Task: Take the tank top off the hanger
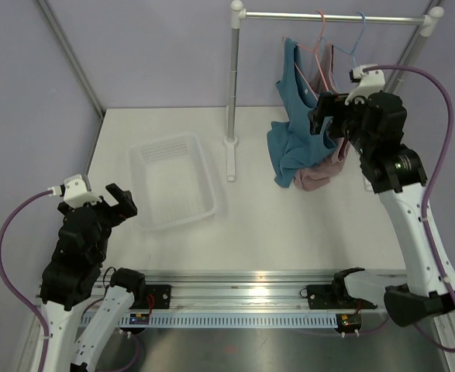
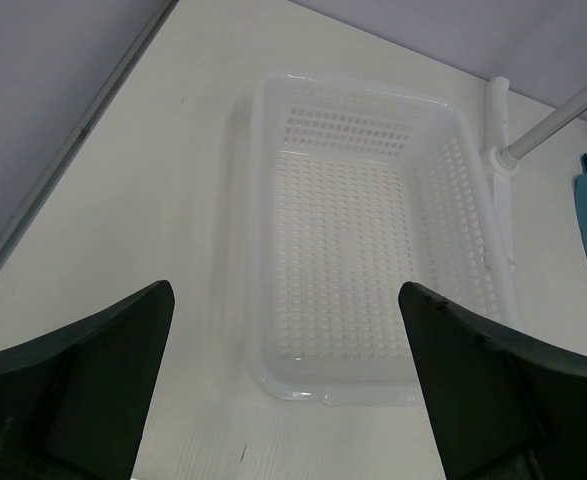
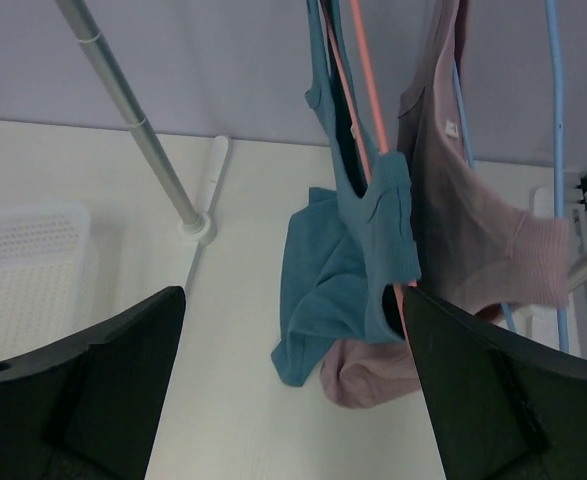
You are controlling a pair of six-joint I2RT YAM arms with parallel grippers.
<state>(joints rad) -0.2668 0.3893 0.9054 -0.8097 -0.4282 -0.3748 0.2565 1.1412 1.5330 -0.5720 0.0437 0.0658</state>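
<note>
Right gripper (image 1: 325, 116) gapes wide beside the tank top (image 1: 291, 136) on its hanger (image 3: 365, 75); left gripper (image 1: 120, 200) gapes too.

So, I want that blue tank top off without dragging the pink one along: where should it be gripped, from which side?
Probably the strap of the tank top, where it loops the hanger, approached from the pole side, away from the pink top: there it hangs narrow and clear.

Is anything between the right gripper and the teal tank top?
Nothing visible. The open right gripper faces the tank top directly. The dusty-pink top hangs beside the tank top, not in front of it.
</note>
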